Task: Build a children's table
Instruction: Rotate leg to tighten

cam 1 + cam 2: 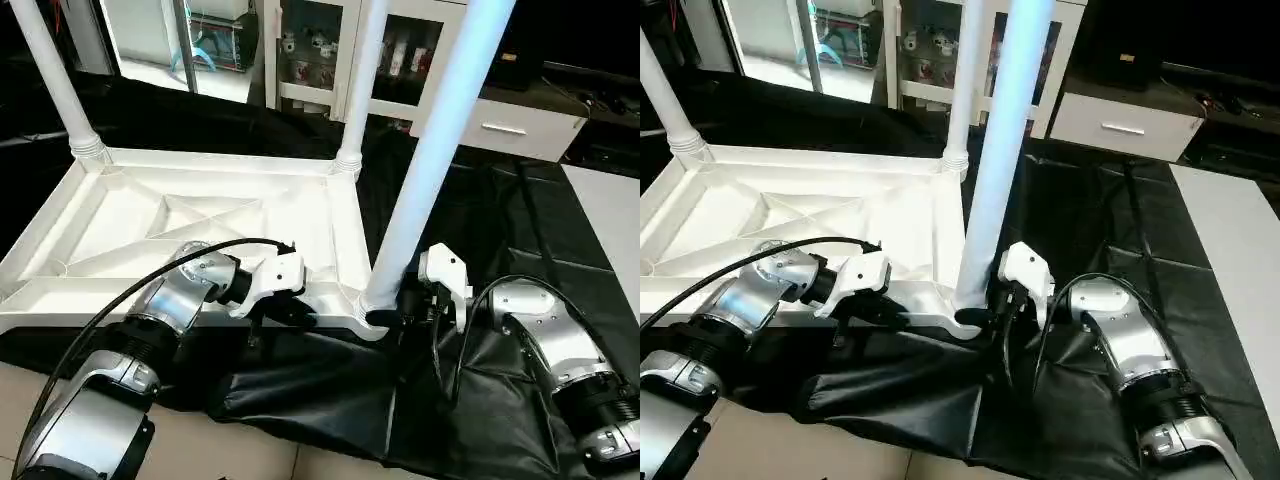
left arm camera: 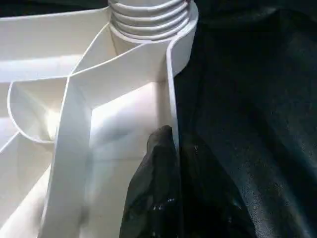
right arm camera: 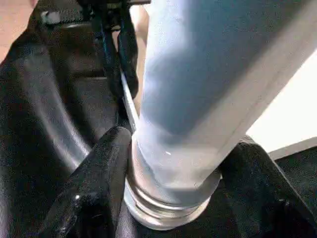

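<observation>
The fitting of a leg into a corner socket is judged to be the step in hand: the tabletop lies upside down on the black-draped work table, ribs upward, with two legs already standing in its far corners, one at the far left and one at the far right, while a third leg stands tilted in the near right corner socket. In the right wrist view the threaded base of this leg is seen still partly above the socket, so it is judged not yet fully seated. The right gripper is placed around the foot of that leg, its fingers set apart on either side of the round base and lying against it or just beside it; whether a firm clamp is made cannot be told. The left gripper is placed at the near rim of the tabletop, just beside the same corner; in the left wrist view its fingers are seen pressed together on the thin rim wall, so that the tabletop is steadied. The next move is judged to call for a firm hold on the leg's base and a turning of it, upright, into the socket while the rim is held fast; a fourth leg would then be wanted for the near left corner
</observation>
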You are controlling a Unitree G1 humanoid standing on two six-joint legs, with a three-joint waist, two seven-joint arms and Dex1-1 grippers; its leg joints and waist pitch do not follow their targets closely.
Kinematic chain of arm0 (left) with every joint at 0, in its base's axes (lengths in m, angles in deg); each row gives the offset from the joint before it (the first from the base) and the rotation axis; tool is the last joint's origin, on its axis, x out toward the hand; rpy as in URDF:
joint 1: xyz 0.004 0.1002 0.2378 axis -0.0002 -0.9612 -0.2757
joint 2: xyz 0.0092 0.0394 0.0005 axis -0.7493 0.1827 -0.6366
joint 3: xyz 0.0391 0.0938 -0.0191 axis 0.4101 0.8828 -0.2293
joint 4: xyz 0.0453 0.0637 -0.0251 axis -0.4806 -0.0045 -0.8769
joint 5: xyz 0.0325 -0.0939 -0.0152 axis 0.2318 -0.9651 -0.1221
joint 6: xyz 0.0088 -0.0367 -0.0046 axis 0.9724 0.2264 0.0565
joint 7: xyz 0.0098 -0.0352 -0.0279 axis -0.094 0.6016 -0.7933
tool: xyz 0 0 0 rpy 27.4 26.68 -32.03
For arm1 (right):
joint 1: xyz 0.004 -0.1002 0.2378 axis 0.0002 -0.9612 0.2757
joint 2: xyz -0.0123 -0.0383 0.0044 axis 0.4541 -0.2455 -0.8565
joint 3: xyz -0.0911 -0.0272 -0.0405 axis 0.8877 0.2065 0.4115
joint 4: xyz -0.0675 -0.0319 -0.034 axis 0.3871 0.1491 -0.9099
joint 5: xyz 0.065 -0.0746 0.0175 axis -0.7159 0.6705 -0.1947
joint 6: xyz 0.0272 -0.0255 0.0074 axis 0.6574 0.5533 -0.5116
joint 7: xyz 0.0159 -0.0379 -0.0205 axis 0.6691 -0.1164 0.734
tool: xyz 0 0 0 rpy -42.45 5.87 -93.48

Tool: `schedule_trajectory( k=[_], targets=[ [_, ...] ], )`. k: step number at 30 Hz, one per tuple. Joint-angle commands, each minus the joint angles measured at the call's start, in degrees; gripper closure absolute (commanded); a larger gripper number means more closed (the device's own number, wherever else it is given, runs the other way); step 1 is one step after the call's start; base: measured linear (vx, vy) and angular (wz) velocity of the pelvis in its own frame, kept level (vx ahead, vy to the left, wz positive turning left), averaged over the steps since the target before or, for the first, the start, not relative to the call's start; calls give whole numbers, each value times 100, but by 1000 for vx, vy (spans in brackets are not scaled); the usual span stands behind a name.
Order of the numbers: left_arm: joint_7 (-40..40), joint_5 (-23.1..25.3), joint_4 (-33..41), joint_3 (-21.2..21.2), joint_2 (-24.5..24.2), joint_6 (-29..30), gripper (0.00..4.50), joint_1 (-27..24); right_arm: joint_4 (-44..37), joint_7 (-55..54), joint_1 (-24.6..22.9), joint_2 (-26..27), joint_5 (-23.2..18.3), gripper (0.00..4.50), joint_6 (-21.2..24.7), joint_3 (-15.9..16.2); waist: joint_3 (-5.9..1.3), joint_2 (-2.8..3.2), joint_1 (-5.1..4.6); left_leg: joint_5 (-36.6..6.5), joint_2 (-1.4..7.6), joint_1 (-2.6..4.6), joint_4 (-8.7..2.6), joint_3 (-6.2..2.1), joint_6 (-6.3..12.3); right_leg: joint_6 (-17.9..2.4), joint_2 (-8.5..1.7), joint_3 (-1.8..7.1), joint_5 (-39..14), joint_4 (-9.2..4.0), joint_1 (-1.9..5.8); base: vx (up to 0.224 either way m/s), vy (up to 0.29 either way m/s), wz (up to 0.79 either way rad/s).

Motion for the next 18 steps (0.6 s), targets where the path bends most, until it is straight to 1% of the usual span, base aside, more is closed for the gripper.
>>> schedule_trajectory(
  k=[1,2,3,4,5,6,7,8,9,10,11,12,13,14,15,16,17,18],
  targets=[
    [-376,38,-224,132,381,306,450,-142,378,-820,89,290,28,212,417,-181,-200,-18,-28,-2037,253,0,-470,-93,159,-1087,-264,261,-2436,-366,183,0,0,0],
    [-421,37,-235,118,399,329,450,-131,393,-875,95,312,21,212,442,-203,-194,-25,-43,-2114,250,6,-473,-95,130,-1051,-262,259,-2573,-383,172,0,0,0],
    [-647,35,-296,48,489,442,450,-70,462,-1134,123,421,-12,212,557,-303,-179,-22,-67,-2289,238,33,-474,-109,56,-949,-255,247,-2887,-422,142,0,0,0],
    [-808,17,-349,-13,570,563,450,-16,507,-1329,135,513,-22,212,611,-366,-190,-29,-98,-2361,230,31,-474,-132,-13,-860,-272,240,-3083,-437,150,0,0,0],
    [-1009,-35,-426,-107,684,637,450,48,546,-1580,140,627,-22,212,684,-430,-190,-30,-135,-2376,221,17,-473,-142,-16,-809,-271,235,-3150,-454,148,0,0,0],
    [-1290,-98,-557,-227,852,768,450,168,607,-2069,150,842,9,212,802,-532,-171,-38,-152,-2443,221,19,-483,-153,-13,-766,-263,224,-3266,-475,132,0,0,0],
    [-1290,-98,-557,-227,852,768,450,168,607,-2069,150,842,9,212,802,-532,-169,-37,-181,-2566,201,32,-468,-166,-23,-658,-267,208,-3534,-514,109,0,0,0],
    [-2054,-125,-845,-441,1171,992,450,428,770,-3188,200,1314,119,213,1038,-761,-178,-27,-212,-2541,188,8,-462,-171,-15,-605,-273,215,-3608,-521,110,0,0,0],
    [-2386,-114,-972,-517,1294,1088,450,545,861,-3648,242,1508,184,214,1106,-847,-169,-28,-216,-2528,181,14,-465,-175,-31,-576,-261,201,-3659,-542,101,0,0,0],
    [-2386,-114,-972,-517,1294,1088,450,545,861,-3648,242,1508,184,217,1106,-847,-187,-24,-235,-2587,173,50,-452,-186,-87,-544,-268,183,-3748,-559,69,0,0,0],
    [-2719,-94,-1086,-587,1399,1173,450,646,965,-4068,293,1673,255,222,1132,-919,-191,-34,-257,-2581,171,28,-455,-198,-85,-526,-272,174,-3747,-557,94,0,0,0],
    [-3148,-68,-1213,-667,1518,1215,450,761,1131,-4579,363,1857,304,226,1129,-1017,-188,-31,-282,-2523,173,-11,-473,-201,-70,-503,-265,169,-3669,-561,121,0,0,0],
    [-3465,-17,-1343,-707,1631,1202,450,873,1329,-5099,454,2031,337,229,1152,-1125,-183,-27,-311,-2591,160,35,-451,-194,-76,-515,-260,168,-3703,-584,54,0,0,0],
    [-3998,68,-1533,-740,1775,1144,450,1012,1618,-5798,577,2251,348,232,1024,-1278,-182,-17,-326,-2622,143,52,-435,-196,-64,-512,-267,157,-3774,-601,35,0,0,0],
    [-4339,126,-1664,-759,1869,1106,450,1106,1807,-6246,663,2391,356,232,941,-1383,-176,-11,-332,-2672,139,62,-440,-194,-55,-478,-253,144,-3817,-626,33,0,0,0],
    [-4776,238,-1859,-728,1973,1014,450,1229,2093,-6746,808,2543,408,234,791,-1437,-191,-16,-331,-2658,133,75,-426,-186,-47,-430,-258,142,-3807,-637,20,0,0,0],
    [-5017,304,-1967,-711,2024,953,450,1302,2235,-6957,896,2631,415,236,708,-1474,-200,4,-332,-2663,130,90,-422,-185,-50,-434,-253,144,-3759,-634,5,0,0,0],
    [-5181,361,-2069,-695,2076,884,450,1384,2354,-7075,1023,2707,432,238,583,-1501,-206,13,-323,-2677,133,90,-433,-195,-41,-422,-234,131,-3610,-626,27,0,0,0]
  ],
)
